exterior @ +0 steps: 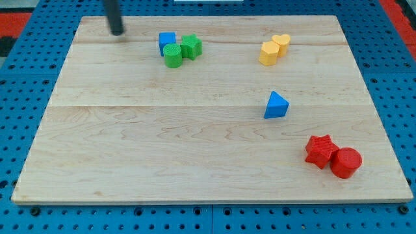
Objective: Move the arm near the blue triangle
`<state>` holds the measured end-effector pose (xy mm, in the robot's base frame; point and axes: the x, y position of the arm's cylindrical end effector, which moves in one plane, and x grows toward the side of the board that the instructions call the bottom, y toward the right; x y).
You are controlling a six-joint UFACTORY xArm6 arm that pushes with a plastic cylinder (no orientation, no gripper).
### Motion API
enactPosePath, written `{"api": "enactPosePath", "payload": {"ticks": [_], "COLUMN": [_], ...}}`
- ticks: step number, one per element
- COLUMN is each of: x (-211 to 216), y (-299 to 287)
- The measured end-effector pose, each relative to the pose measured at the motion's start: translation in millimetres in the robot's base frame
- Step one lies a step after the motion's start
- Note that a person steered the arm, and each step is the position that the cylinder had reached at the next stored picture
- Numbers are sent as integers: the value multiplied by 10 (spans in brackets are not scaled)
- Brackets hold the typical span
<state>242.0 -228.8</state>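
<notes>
The blue triangle [276,105] lies on the wooden board [162,149], right of the middle. My tip [117,32] is at the view's top left, near the board's far edge, far to the left of and above the blue triangle. The nearest blocks to my tip are a blue cube [166,42], a green cylinder [173,56] and a green star [191,46], clustered to its right.
A yellow pentagon-like block [268,53] and a yellow heart [281,43] touch at the top right. A red star [320,151] and a red cylinder [346,162] sit together at the bottom right. A blue pegboard surrounds the board.
</notes>
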Motion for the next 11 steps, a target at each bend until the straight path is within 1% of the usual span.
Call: {"api": "enactPosePath", "payload": {"ticks": [1,2,3,4,6,11], "x": [886,1608,2167,2386,2388,2388], "y": [77,1034,2327,2972,2954,2559]}}
